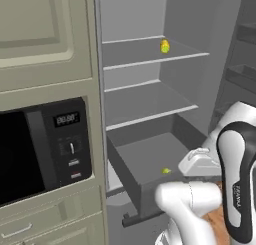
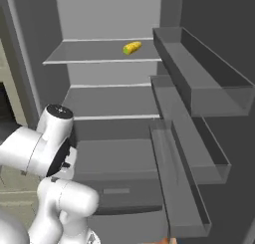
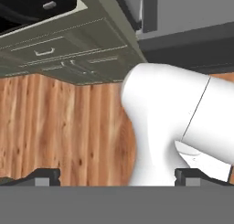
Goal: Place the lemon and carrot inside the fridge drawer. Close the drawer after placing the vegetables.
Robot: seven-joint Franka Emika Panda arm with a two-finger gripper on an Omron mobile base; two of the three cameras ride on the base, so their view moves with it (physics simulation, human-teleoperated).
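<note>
Fridge drawer [image 1: 150, 161] is sitting pulled out, lower centre of left base view, w/ the lemon [image 1: 165, 171] lying inside on its floor near the front edge, just left of the arm. A longer yellow oblong item [image 1: 164, 46] is resting on the top shelf [image 1: 150, 54], upper centre; also showing in right base view [image 2: 132, 48]. Carrot: can't spot it. Microwave [image 1: 45, 149] at left is showing a small lit display, digits too blurry to read. Arm link at lower right is carrying vertical "FRANKA" lettering. Gripper [image 3: 117, 179] is pointing at the wood floor [image 3: 59, 127] in hand view; fingertips [image 3: 45, 175] are sitting far apart at the bottom corners, so it's open, gripping nothing.
</note>
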